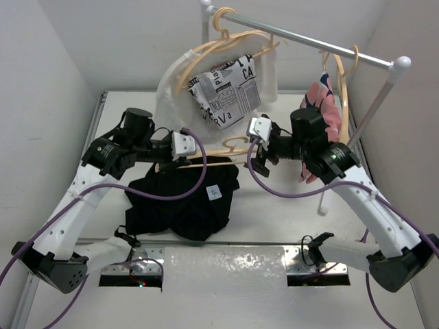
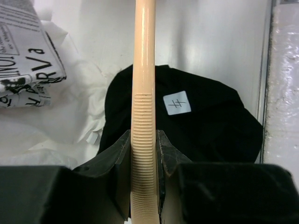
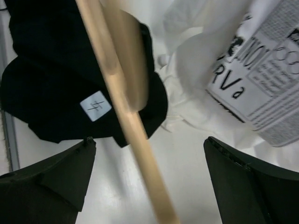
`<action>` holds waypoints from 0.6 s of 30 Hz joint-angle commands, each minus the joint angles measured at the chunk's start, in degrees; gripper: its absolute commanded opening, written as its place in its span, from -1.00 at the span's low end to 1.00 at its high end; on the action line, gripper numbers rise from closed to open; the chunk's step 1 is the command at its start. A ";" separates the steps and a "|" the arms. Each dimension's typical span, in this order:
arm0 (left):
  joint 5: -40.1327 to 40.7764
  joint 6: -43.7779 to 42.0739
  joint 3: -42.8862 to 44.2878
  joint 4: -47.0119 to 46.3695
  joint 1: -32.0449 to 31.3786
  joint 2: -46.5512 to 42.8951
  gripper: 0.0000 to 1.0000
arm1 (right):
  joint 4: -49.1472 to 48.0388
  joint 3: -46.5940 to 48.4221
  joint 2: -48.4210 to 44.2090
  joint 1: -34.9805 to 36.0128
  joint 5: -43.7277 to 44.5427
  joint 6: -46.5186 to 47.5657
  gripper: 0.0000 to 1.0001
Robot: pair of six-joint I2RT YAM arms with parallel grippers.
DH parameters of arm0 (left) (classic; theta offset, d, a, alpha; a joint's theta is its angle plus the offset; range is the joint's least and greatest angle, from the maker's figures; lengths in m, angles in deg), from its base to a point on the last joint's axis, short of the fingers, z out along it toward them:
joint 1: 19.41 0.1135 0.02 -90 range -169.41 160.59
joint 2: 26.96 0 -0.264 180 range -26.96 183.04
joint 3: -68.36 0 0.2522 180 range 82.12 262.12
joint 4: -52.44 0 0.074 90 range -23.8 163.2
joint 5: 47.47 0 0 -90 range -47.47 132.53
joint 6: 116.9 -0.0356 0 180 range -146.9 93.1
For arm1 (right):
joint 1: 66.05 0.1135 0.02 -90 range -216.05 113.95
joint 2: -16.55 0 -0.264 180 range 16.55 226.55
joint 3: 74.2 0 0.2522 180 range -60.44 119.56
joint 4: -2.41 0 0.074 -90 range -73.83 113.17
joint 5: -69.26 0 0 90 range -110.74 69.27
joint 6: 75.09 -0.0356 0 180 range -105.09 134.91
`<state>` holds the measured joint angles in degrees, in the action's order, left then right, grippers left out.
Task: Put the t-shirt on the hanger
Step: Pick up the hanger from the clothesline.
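At the left of the white table (image 1: 274,219), the left gripper (image 2: 144,147) is closed tight on the ribbed part of the hanger (image 2: 144,70), holding its straight bar level above the tabletop. Below that bar the black t-shirt (image 1: 182,199) lies crumpled on the table, its small white label (image 1: 215,192) facing up. None of the shirt is on the hanger. Right of centre, the right gripper (image 3: 147,149) is spread wide, and the bar runs through the gap clear of both fingers (image 3: 51,179). Behind, a metal rail (image 1: 309,38) carries a white newsprint-lettered garment (image 1: 226,86) and a plain white one close behind the held hanger, and farther right a pink-and-navy garment (image 1: 322,103) just behind the right arm. I count five hangers, one t-shirt and three hung garments.
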<state>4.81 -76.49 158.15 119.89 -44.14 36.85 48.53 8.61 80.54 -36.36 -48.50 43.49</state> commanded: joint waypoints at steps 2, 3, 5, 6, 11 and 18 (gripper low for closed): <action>-5.96 -4.90 -0.71 2.73 -0.32 -1.94 -1.00 | -1.06 1.00 2.37 -0.25 -4.48 1.31 0.85; -6.40 -5.26 -0.79 3.00 -0.32 -2.11 -1.00 | -1.68 0.38 2.55 -0.25 -6.14 1.13 0.80; -7.20 -5.17 -0.80 2.91 -0.23 -2.29 -1.00 | -2.04 0.20 3.42 -0.25 -7.99 0.52 0.60; -7.55 -4.83 -0.79 2.65 -0.32 -2.29 -1.00 | -1.95 0.03 3.69 -0.25 -9.48 0.17 0.51; -10.53 -0.44 -1.85 -1.13 -0.32 -2.11 -1.00 | -3.79 -4.44 2.99 -0.25 -10.55 -2.91 -0.19; -8.62 4.41 -6.15 -7.98 -0.23 -1.67 -1.00 | -9.41 -11.31 1.41 -0.25 -12.31 -9.58 -1.00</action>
<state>-0.63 -75.44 152.88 117.00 -43.79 36.02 46.02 -1.29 83.05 -36.21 -61.33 39.47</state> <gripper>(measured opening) 0.179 0.153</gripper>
